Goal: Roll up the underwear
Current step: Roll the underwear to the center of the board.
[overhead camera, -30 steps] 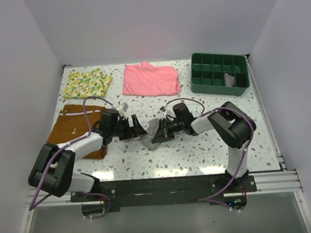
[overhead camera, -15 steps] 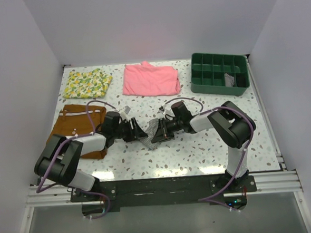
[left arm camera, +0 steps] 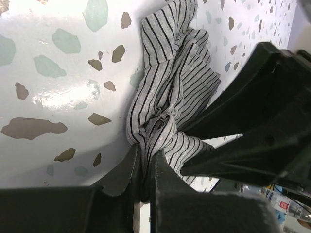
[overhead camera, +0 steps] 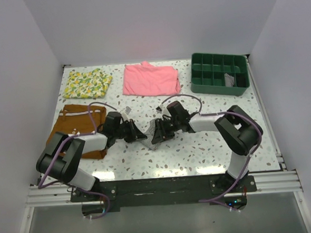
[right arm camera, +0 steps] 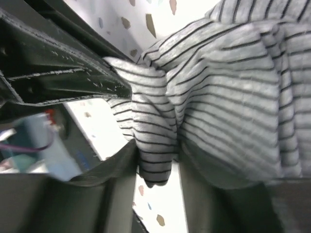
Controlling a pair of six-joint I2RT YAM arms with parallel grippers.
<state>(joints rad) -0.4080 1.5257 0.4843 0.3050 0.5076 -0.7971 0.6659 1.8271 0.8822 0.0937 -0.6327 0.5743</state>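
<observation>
Striped underwear [overhead camera: 148, 133] lay bunched on table [overhead camera: 199, 145] between both tools, whose tips faced each other. Left gripper [left arm camera: 146, 162] was nearly closed, pinching thin gathered fold at its tip. Right gripper [right arm camera: 156, 167] was narrowly parted, striped fold still between its fingers; probably letting go, view too close for certainty. Fabric judged light, soft, limp, likely to slump and stretch. Best hold: flat hem edge, not crumpled middle.

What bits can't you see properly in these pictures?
Top view: both arms' jaws cover most of the underwear, hiding its shape.
Wrist views: the underwear runs off the frame edges.
Top view: the pale thing in the green tray is too small to name.
Top view: the left arm covers part of the brown shorts.
</observation>
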